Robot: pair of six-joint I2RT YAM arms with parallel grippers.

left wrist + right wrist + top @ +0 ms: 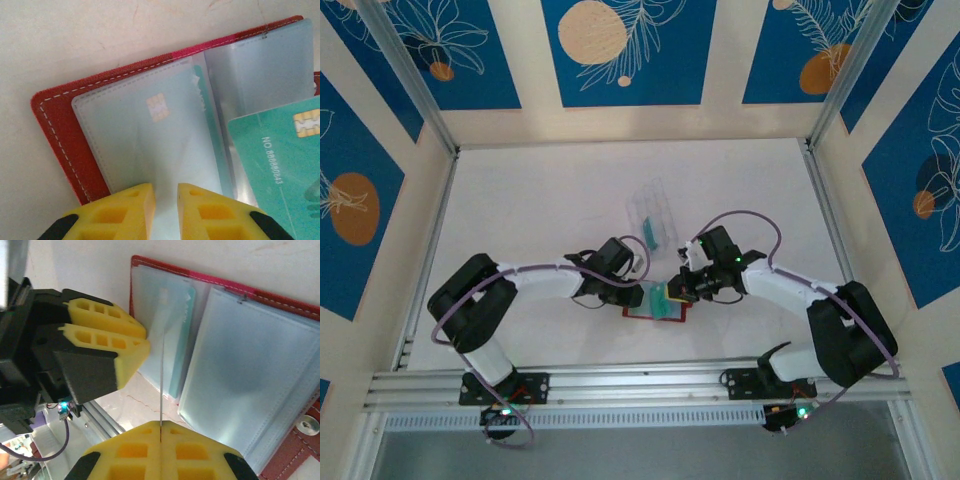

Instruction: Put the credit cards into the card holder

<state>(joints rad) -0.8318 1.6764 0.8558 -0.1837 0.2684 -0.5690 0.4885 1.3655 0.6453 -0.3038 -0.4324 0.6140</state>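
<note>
The red card holder (638, 312) lies open near the table's front, its clear sleeves facing up (260, 65) (255, 370). One teal credit card (200, 87) (184, 325) sits inside the left sleeve, its chip showing through. My right gripper (160, 425) (682, 288) is shut on a second teal credit card (280, 160) (663, 300), seen edge-on (161, 365) and slanting down toward the left sleeve. My left gripper (166, 187) (628, 292) is over that sleeve's near edge, its jaws narrowly apart, and creases run toward the gap. Its fingers (125, 345) sit at the holder's left edge.
A clear plastic case (653, 215) lies on the white table behind the grippers. The aluminium rail (640, 385) with both arm bases runs along the front edge. The holder's snap button (307, 426) shows at its right flap.
</note>
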